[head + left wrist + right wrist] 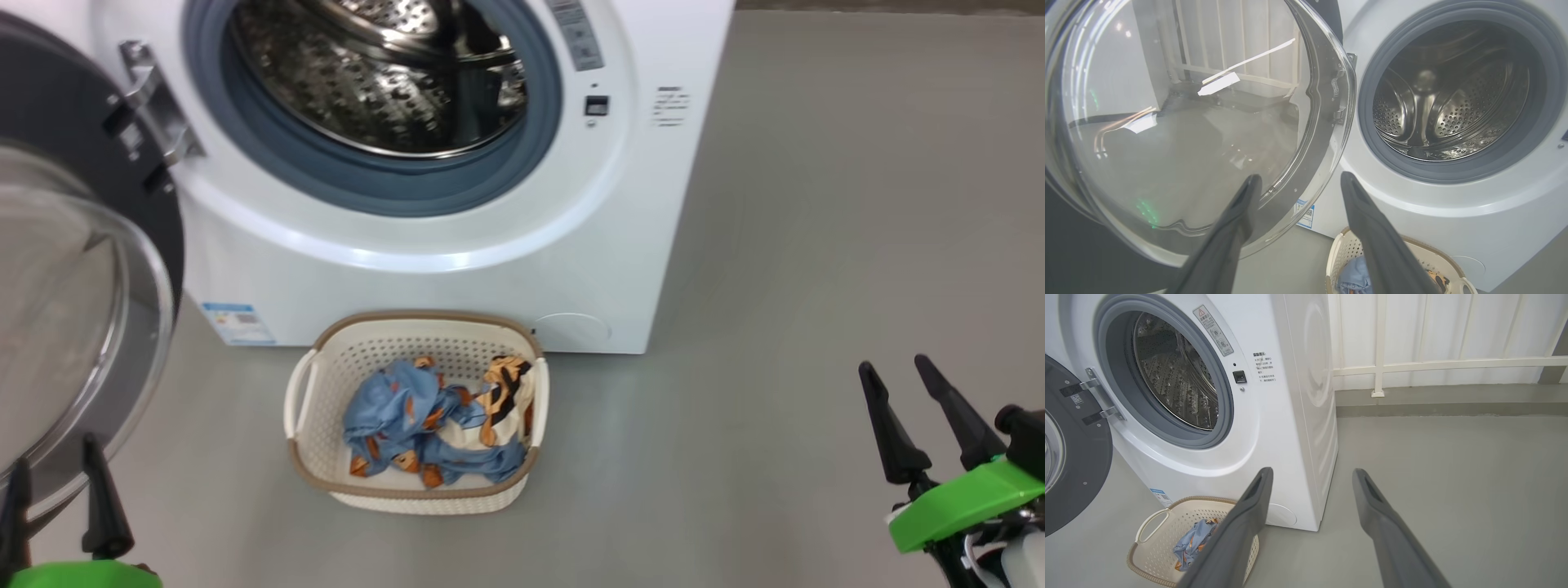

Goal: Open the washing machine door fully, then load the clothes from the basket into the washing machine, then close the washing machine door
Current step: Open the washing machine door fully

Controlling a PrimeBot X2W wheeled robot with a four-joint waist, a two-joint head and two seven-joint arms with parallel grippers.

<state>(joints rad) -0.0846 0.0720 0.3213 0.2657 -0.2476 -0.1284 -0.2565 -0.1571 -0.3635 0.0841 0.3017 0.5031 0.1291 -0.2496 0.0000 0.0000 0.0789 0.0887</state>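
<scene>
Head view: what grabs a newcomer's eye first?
The open washing machine, its steel drum ringed by a grey gasket, top centre. The washing machine door stands wide open at left. Below, on the floor, the basket holds blue and orange clothes.

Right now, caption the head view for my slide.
Door open, clothes in the basket before the washer, left claw and right claw open.

head view: washing machine door cut by edge at 9 o'clock | drum top cut at 12 o'clock | label sticker print too small to read | left wrist view: basket cut at 6 o'clock
</scene>
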